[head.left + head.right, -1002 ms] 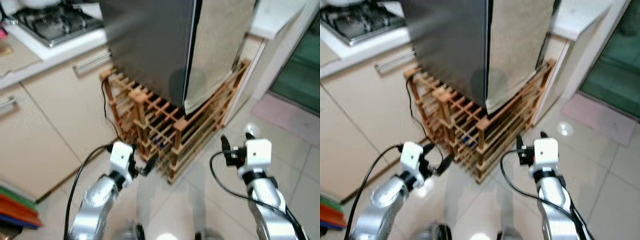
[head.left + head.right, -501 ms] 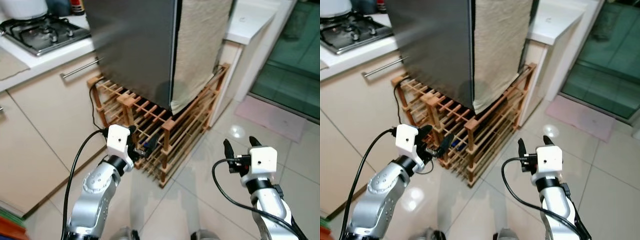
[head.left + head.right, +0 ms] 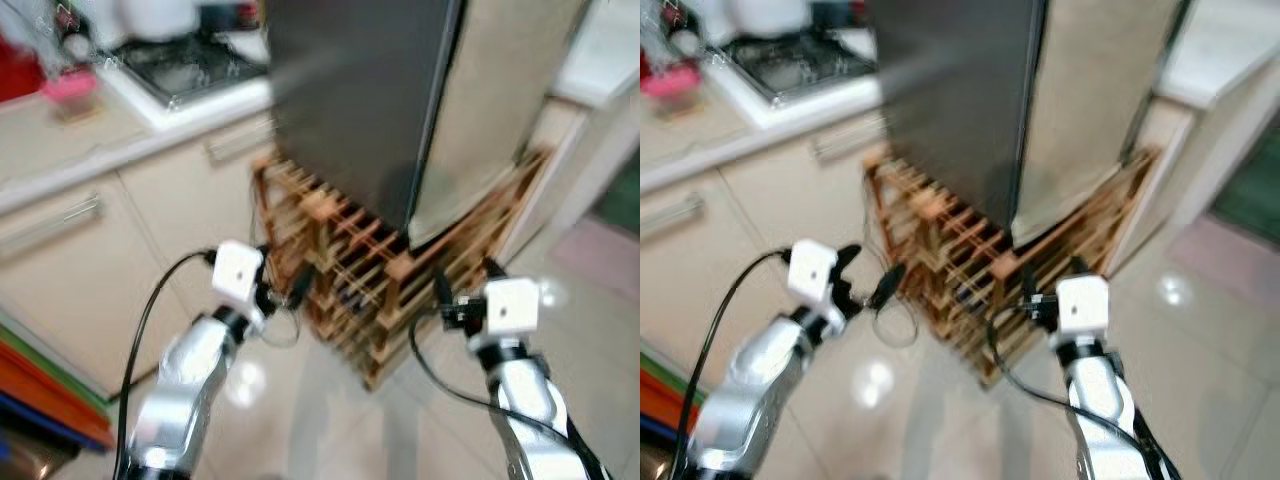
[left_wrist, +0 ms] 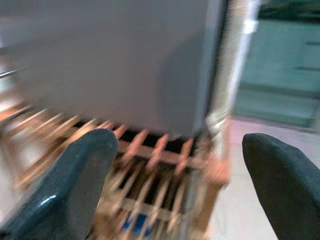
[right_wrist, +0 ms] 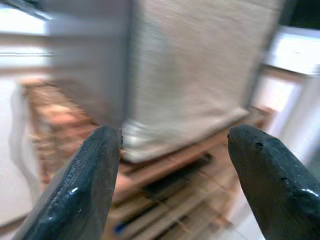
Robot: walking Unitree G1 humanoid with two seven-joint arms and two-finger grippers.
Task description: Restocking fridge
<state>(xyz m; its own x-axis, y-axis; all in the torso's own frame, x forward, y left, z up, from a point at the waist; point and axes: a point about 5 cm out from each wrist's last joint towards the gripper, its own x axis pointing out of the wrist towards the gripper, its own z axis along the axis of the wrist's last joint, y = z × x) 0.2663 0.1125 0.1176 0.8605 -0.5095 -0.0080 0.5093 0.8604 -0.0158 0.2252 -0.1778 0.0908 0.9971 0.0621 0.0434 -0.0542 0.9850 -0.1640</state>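
Observation:
The fridge point(image 3: 360, 100) has a dark grey front, shut, with a beige cloth point(image 3: 490, 110) hanging down its side. It stands on a wooden slatted rack point(image 3: 400, 270) on the tiled floor. Both arms are raised in front of the rack. My left gripper point(image 3: 285, 285) is open and empty near the rack's left corner; its wrist view looks between the wide-apart fingers point(image 4: 75, 180) at the fridge's lower edge. My right gripper point(image 3: 463, 278) is open and empty before the rack's right part, its fingers point(image 5: 85, 190) framing the cloth. The head views are blurred.
A counter with a gas hob point(image 3: 190, 65) and beige cabinets with bar handles point(image 3: 60, 215) runs along the left. A black cable point(image 3: 270, 325) loops by the rack. Coloured flat items point(image 3: 40, 400) lie at lower left. A white counter point(image 3: 610, 50) and a pink mat point(image 3: 600, 250) are on the right.
The whole picture has shifted right and blurred, so the camera has turned left; more of the left counter shows. Both grippers stay open and raised, now seen closer to the rack.

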